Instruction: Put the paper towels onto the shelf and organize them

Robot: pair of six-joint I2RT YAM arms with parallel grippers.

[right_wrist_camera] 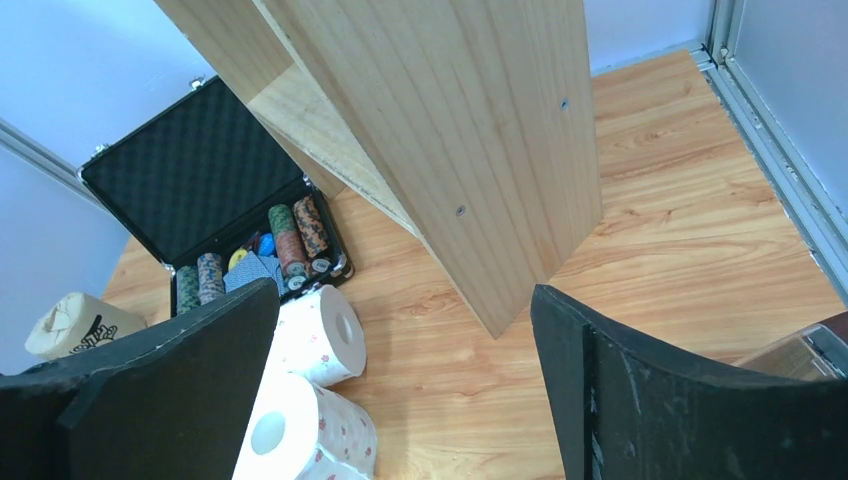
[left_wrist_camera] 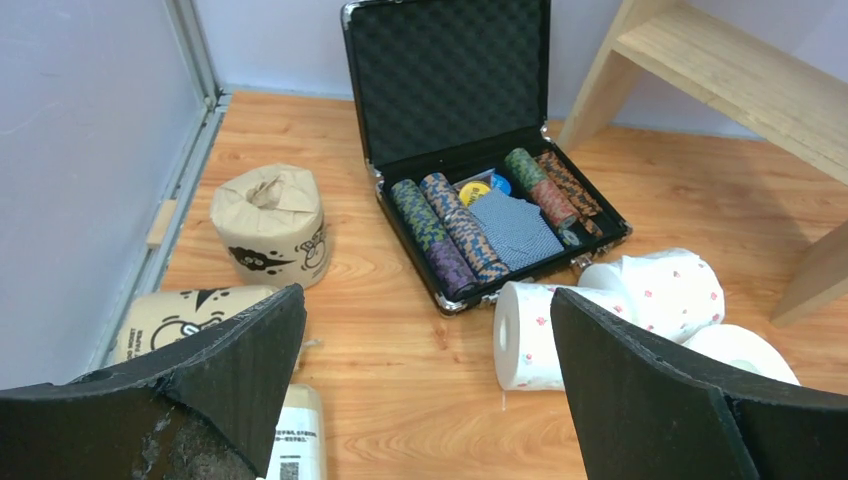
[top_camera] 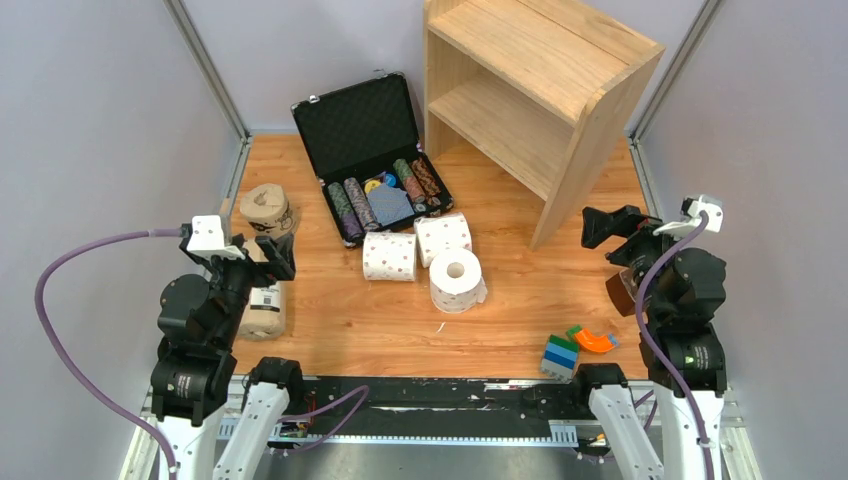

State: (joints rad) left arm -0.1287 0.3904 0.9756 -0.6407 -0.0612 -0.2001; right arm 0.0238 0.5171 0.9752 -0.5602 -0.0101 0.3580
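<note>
Tan rolls (top_camera: pixel 265 210) sit far left by the spread, empty left gripper (left_wrist_camera: pixel 425 305); white rolls (top_camera: pixel 455 275) cluster centrally, none on the shelf (top_camera: pixel 545 60) yet. Right gripper (right_wrist_camera: pixel 405 295) gapes too. Light and squashy, I'd judge: pinch gently across the sides.

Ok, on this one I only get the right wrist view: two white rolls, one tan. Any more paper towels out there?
Observer: Yes, a third white roll lies on its side beside those two.
Operator: More tan ones?
Observer: Two, down by the left gripper: one cartoon-printed roll, one white-labelled roll.
Operator: Anything shelved yet?
Observer: No, the shelf has nothing on its top or its inner board.
</note>
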